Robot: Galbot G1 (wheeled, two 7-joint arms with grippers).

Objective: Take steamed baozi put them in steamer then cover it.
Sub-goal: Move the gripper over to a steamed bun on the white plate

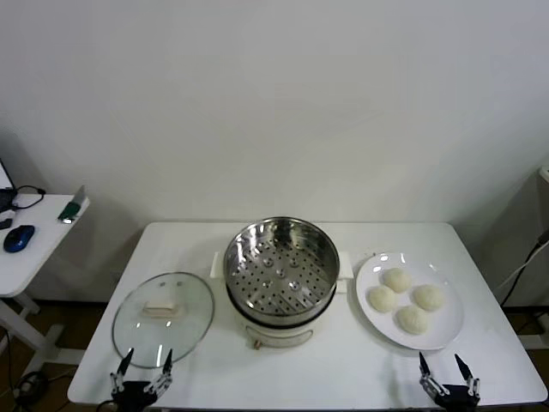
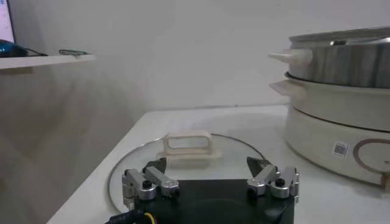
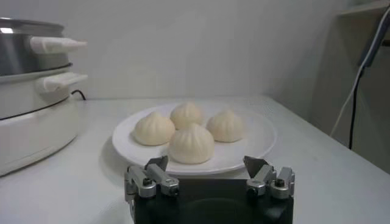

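Several cream-white baozi (image 1: 405,299) (image 3: 191,143) lie on a white plate (image 1: 448,333) (image 3: 256,143) at the table's right. The empty steel steamer (image 1: 280,264) (image 2: 347,58) (image 3: 21,47) sits on its cream pot base in the middle. The glass cover (image 1: 163,318) (image 2: 183,161) with its cream bar handle lies flat on the left. My left gripper (image 1: 145,361) (image 2: 208,165) hovers open at the table's front edge, just short of the cover. My right gripper (image 1: 447,363) (image 3: 207,163) stands open at the front edge, just short of the plate, nothing between its fingers.
A white side desk (image 1: 26,249) with a blue mouse (image 1: 19,238) stands to the left of the table. A grey cabinet and cable (image 1: 527,257) stand at the right. The white table (image 1: 343,378) has bare surface along its front.
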